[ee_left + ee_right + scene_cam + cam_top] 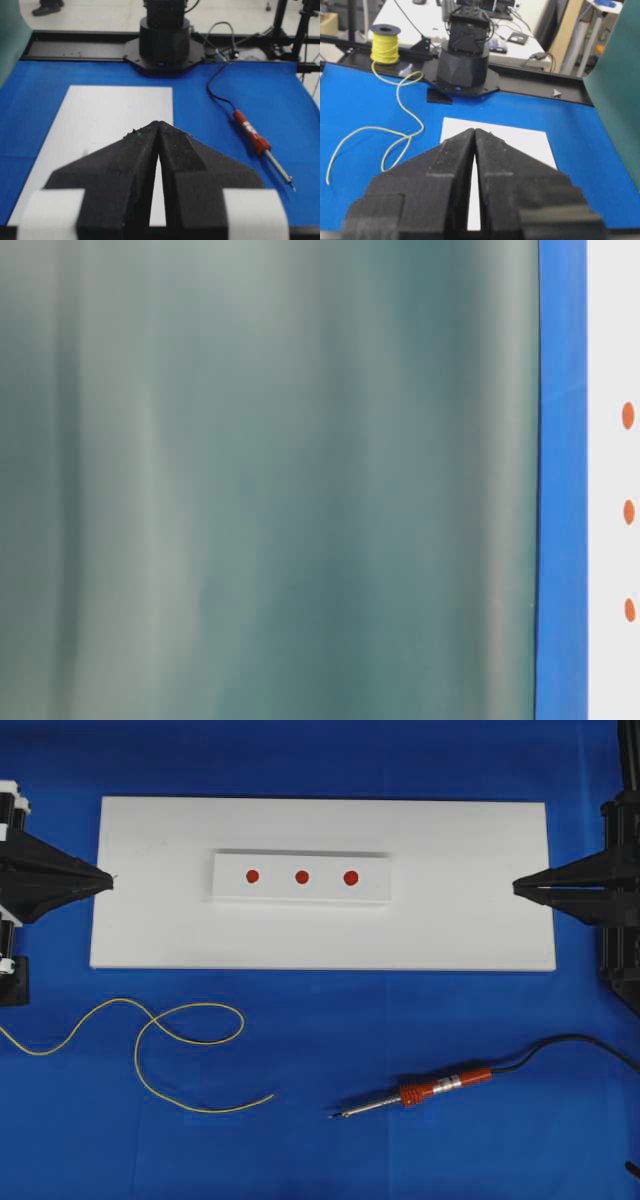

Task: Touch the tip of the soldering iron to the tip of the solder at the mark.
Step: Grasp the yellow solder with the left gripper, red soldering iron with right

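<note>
The soldering iron (432, 1091) lies on the blue cloth at the front right, orange-red handle to the right, dark tip (334, 1117) pointing left; it also shows in the left wrist view (252, 139). The solder (170, 1040), a thin yellow curly wire, lies on the cloth at the front left and shows in the right wrist view (395, 131). Three red marks (301, 877) sit on a raised white block. My left gripper (108, 878) is shut and empty at the white board's left edge. At the board's right edge my right gripper (517, 887) is likewise shut and empty.
The white board (460, 920) covers the middle of the blue cloth. The iron's black cord (570, 1045) runs off to the right. A spool of yellow wire (385, 44) stands beyond the cloth. A blurred green sheet (270, 480) fills most of the table-level view.
</note>
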Motion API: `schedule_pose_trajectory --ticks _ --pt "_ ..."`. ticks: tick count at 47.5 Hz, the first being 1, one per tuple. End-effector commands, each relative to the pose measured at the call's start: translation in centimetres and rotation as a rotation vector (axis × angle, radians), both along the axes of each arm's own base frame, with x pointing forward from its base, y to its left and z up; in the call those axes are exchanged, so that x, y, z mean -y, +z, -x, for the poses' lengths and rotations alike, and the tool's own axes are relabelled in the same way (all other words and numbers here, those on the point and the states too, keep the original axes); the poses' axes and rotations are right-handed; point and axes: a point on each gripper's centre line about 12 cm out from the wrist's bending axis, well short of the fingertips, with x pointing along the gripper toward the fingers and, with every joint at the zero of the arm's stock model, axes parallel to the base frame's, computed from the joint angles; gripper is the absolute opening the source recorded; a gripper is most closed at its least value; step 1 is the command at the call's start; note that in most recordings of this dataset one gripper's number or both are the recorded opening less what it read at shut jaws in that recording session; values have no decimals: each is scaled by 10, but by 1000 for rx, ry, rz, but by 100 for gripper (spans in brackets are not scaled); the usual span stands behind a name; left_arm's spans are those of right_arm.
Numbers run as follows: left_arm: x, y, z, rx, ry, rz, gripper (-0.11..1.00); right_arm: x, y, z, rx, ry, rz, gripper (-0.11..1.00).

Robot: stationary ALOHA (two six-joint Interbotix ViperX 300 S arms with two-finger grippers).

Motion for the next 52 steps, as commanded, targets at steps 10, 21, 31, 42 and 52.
schedule_pose_trajectory --ticks 10,21,31,42,52 --pt "17 6 -3 0 -87 29 0 -23 14 -8 -38 112 -48 -6" --pt "45 -14 -9 -79 -216 19 0 -52 -2 -11 -119 244 -88 -5" --pt "72 -38 -20 -186 -318 1 3 -79 -27 -20 -216 341 -155 20" --pt "101 -70 -28 -315 -414 -28 65 -101 -57 -39 -324 377 -196 84" --pt "133 -105 -39 -399 -499 -62 84 -114 -93 -46 -412 373 -236 90"
